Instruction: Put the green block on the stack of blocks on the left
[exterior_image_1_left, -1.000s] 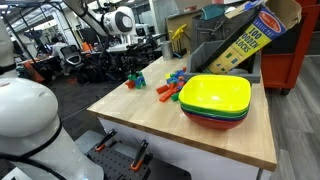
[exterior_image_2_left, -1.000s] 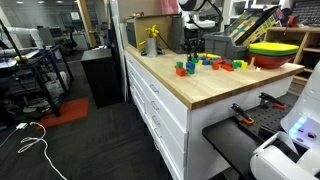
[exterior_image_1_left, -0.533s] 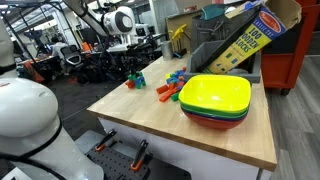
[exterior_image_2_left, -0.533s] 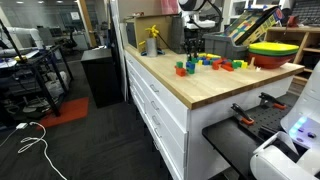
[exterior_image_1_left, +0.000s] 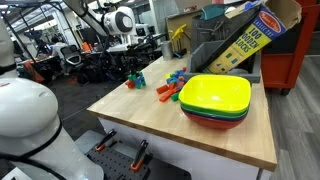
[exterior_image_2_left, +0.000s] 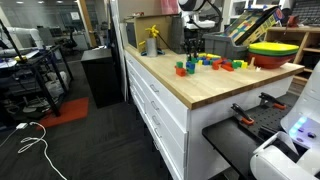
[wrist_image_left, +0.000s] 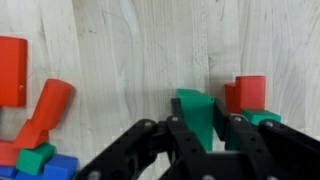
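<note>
A stack of bowls (exterior_image_1_left: 215, 108), yellow-green on top, sits on the wooden table (exterior_image_1_left: 140, 118). Just beyond it lies a loose jumble of coloured blocks (exterior_image_1_left: 172, 88), and a tilted cardboard box (exterior_image_1_left: 243, 42) leans behind. In an exterior view, white drawers (exterior_image_2_left: 160, 105) front the table, a silver cup holding a yellow pinwheel-like toy stands on it, and cables (exterior_image_2_left: 30, 140) trail across the floor.

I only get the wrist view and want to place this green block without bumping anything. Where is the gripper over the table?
Observer: In an exterior view the gripper hangs low, just above the small group of blocks, near a far corner of the table.
Operator: Anything big close by?
Observer: Only a stack of bowls, yellow-green on top. It stands well apart from the gripper, beyond the loose blocks.
</note>
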